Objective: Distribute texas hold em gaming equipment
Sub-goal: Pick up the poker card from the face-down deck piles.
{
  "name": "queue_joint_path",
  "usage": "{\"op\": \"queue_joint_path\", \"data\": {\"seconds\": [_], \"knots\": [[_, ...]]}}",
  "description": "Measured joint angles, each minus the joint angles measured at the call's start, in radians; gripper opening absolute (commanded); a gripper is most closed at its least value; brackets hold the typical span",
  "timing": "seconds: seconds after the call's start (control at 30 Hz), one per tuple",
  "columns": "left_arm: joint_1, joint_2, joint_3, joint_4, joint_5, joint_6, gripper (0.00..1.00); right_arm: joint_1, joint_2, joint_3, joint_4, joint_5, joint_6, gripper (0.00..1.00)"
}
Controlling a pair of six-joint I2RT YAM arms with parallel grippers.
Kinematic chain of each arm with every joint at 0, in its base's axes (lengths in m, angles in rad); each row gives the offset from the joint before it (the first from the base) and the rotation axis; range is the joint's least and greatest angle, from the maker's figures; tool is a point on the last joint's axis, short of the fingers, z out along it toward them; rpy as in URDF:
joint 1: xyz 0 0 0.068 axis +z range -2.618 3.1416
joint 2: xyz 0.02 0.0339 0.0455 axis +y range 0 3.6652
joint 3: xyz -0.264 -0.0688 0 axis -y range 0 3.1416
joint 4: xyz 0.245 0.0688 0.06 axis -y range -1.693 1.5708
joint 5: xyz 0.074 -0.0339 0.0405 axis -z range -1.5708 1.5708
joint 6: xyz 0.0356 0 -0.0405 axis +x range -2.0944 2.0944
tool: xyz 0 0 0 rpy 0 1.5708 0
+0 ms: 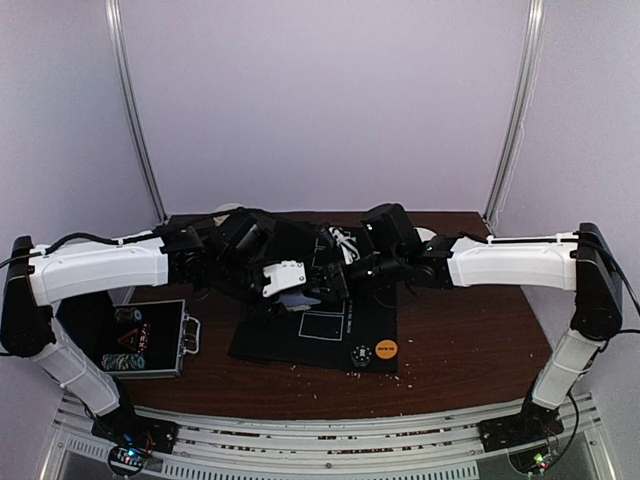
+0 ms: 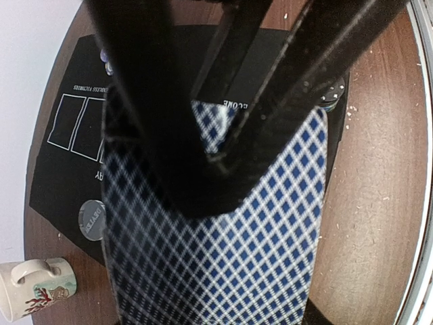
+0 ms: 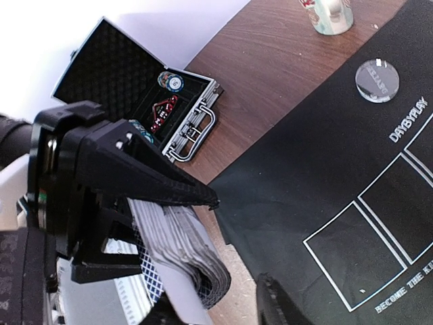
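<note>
Two pincers meet above the black mat point(image 1: 330, 340) — left pincer point(image 1: 298, 295) clamped on the deck of cards point(image 3: 189, 257), right pincer point(image 1: 335, 275) just beside it, its gap I cannot tell — so dealing looks underway, and next it must pinch off one card alone.

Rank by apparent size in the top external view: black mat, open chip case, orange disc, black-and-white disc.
Largest: black mat.
Next: open chip case.
Last: orange disc and black-and-white disc, which look alike in size, so unranked.
</note>
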Motion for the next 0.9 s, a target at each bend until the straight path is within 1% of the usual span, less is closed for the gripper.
{"op": "queue_joint_path", "data": {"seconds": [0.5,0.7,0.9], "knots": [[0.013,0.017,0.0,-0.006,0.0,-0.004,0.49,0.0,-0.032,0.001,-0.058,0.029,-0.018,0.01],[0.024,0.021,0.0,-0.006,0.001,-0.007,0.48,0.0,-0.04,0.021,-0.102,0.04,-0.03,0.0],[0.029,0.021,-0.002,-0.006,0.001,-0.011,0.48,-0.005,-0.092,0.021,-0.153,0.052,-0.041,0.0]]}}
